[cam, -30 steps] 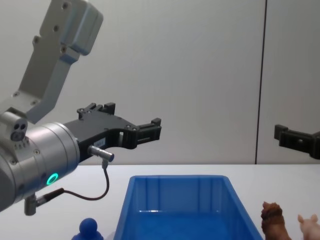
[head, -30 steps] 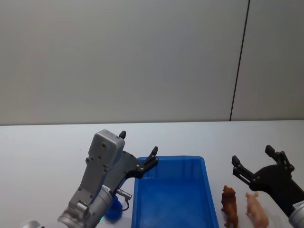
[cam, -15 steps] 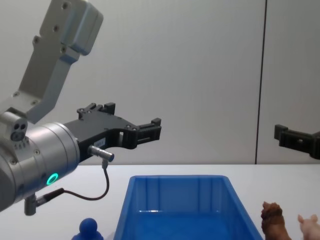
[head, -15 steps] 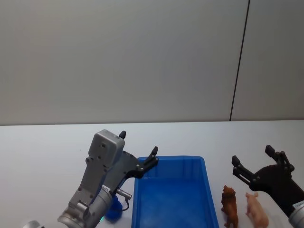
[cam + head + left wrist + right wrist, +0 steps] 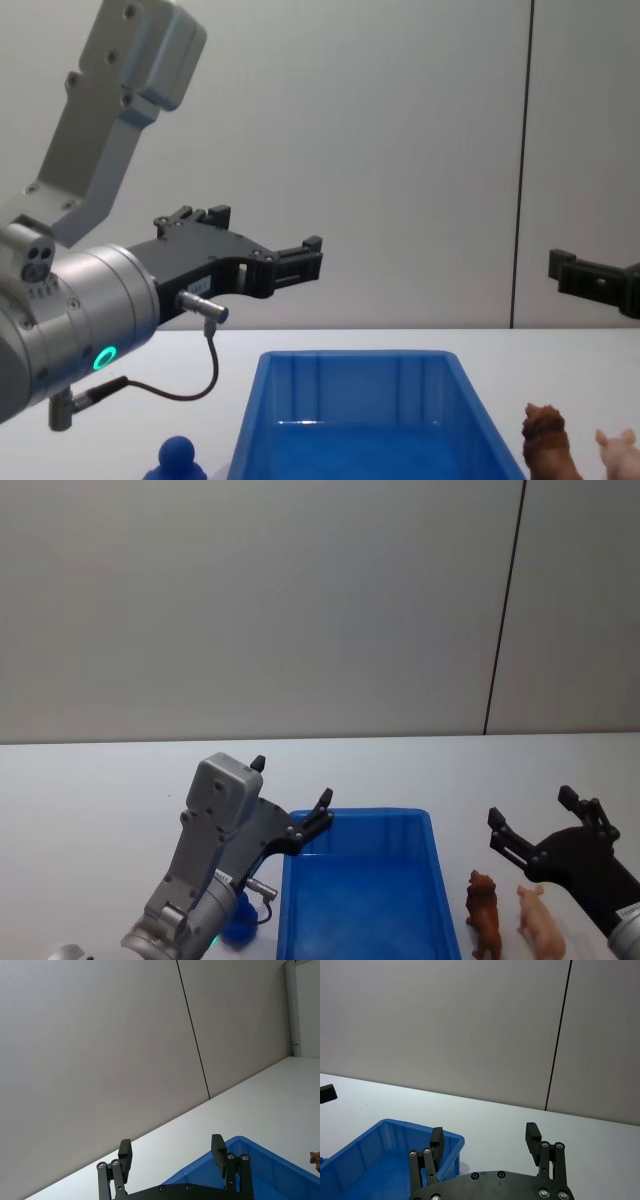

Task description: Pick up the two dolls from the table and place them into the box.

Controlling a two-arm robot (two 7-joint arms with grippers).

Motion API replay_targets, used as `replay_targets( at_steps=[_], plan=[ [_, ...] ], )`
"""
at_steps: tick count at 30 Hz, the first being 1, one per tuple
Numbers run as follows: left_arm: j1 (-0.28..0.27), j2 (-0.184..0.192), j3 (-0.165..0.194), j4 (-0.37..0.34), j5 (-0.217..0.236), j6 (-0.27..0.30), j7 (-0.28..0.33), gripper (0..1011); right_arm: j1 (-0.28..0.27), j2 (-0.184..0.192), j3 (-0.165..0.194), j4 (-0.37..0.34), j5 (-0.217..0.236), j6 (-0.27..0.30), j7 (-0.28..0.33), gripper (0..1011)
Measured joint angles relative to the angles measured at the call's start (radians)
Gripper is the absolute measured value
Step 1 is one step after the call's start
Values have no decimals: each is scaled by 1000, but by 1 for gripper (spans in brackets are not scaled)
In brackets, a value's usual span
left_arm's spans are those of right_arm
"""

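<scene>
Both grippers are raised above the white table [image 5: 100,800] with jaws spread wide and nothing held.

The left gripper [image 5: 291,780] sits at lower centre-left of the head view, with its tips over the far left corner of the bright blue ribbed plastic bin [image 5: 380,811]. The bin is at bottom centre and has nothing in it.

The right gripper [image 5: 531,805] sits at lower right, just off the bin's right wall.

**Dolls**
- **Brown doll:** The small brown furry animal figure [image 5: 484,910] stands on the table close beside the bin's right wall. It is at the bottom of the frame, below the right gripper's jaws and slightly left of them. Its body appears to run top to bottom in the frame, roughly parallel to the bin wall.
- **Blue doll:** The small solid-blue figure with a round ball head [image 5: 178,455] stands at the bottom left of the chest view, just outside the bin's left wall. It is beneath the left arm and well below the jaws.
- **Extra item:** A small pink pig figure [image 5: 540,920] stands just right of the brown one.

**Assessment**
- Neither doll is in the bin.
- The right arm is the nearer to the brown figure. It would need to descend and draw back toward the bottom of the frame.
- The closeness of the pig is the risk to a clean grasp.
</scene>
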Motion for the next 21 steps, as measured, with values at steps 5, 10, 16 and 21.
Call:
replay_targets(
  at_steps=[5, 10, 16, 21],
  plan=[
    [0, 0, 0, 0, 0, 0, 0, 1001, 0, 0, 0, 0, 0, 0, 0, 1001],
    [0, 0, 0, 0, 0, 0, 0, 1001, -1, 2, 4, 1, 5, 1, 0, 1001],
    [0, 0, 0, 0, 0, 0, 0, 1001, -6, 6, 10, 3, 15, 9, -7, 1001],
    [0, 0, 0, 0, 0, 0, 0, 1001, -15, 11, 16, 2, 22, 26, -24, 1001]
  ],
)
